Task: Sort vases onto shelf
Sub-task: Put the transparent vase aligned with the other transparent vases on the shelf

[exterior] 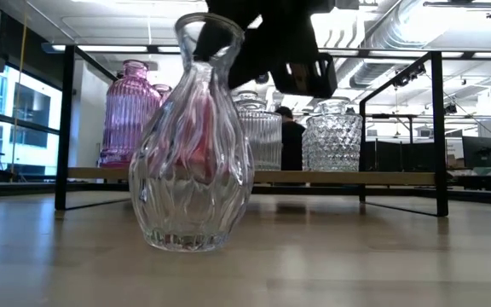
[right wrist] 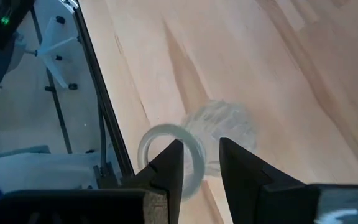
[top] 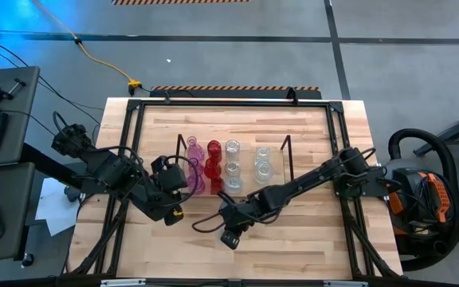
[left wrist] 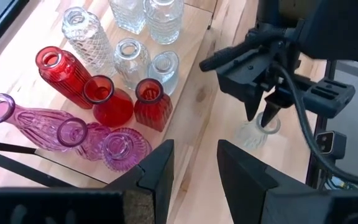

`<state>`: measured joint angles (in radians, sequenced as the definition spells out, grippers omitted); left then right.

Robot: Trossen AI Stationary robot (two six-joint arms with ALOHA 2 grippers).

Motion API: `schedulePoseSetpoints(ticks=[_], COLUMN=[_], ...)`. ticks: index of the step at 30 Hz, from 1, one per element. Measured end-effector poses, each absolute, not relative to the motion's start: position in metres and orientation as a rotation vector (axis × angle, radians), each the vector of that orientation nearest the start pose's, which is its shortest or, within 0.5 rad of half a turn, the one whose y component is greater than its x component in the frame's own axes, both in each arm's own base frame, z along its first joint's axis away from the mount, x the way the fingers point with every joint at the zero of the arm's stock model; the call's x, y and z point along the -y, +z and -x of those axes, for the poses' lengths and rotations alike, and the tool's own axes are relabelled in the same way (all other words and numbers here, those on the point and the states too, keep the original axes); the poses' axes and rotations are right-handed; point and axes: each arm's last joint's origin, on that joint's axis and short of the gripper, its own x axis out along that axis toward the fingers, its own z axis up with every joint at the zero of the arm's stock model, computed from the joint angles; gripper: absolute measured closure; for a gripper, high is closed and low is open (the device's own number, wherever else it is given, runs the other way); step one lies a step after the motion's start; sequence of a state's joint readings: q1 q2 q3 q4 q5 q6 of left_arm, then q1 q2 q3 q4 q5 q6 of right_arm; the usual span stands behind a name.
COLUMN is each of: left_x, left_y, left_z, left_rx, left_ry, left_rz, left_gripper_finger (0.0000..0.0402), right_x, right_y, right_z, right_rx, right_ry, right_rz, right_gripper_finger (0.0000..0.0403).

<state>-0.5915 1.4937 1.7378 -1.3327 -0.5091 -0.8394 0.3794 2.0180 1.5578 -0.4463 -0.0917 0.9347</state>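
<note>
Left gripper (left wrist: 194, 171) hovers empty, fingers parted, just off the shelf (left wrist: 191, 93) edge. On the board: three pink vases (left wrist: 73, 127) nearest, three red vases (left wrist: 110, 99) behind them, clear vases (left wrist: 129, 37) beyond. Alongside, the right gripper (left wrist: 263, 112) straddles the rim of a clear vase (left wrist: 253, 132) on the table (left wrist: 210, 186).

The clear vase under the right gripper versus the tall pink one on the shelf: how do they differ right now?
The clear vase stands on the bare tabletop in front of the shelf; the tall pink vase stands on the shelf. The clear vase is colourless with wavy ribs; the pink vase is tinted with straight ribs. The right gripper has a finger inside the clear vase's rim; nothing touches the pink vase. Both stand upright.
</note>
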Motion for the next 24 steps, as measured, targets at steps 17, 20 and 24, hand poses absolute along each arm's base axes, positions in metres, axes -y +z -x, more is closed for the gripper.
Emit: schedulePoseSetpoints(ticks=[17,20,24], left_x=[0.1366,0.1365,0.1366], left_y=[0.4018,0.4018,0.4018], left_z=[-0.2287,-0.2286,-0.2286], left_rx=[-0.867,-0.868,-0.870], left_ry=[0.306,0.303,0.298], left_rz=[0.205,0.196,0.188], left_gripper_finger=[0.0287,0.0287,0.0287], right_x=[-0.1658,-0.1657,-0.1671], right_y=[0.2001,0.2002,0.2036], right_z=[-0.4080,-0.4069,-0.4034], right_rx=[-1.065,-1.076,-1.106], right_ry=[-0.007,-0.006,0.018], right_rz=[-0.668,-0.669,-0.686], right_gripper_finger=[0.0389,0.0393,0.0398])
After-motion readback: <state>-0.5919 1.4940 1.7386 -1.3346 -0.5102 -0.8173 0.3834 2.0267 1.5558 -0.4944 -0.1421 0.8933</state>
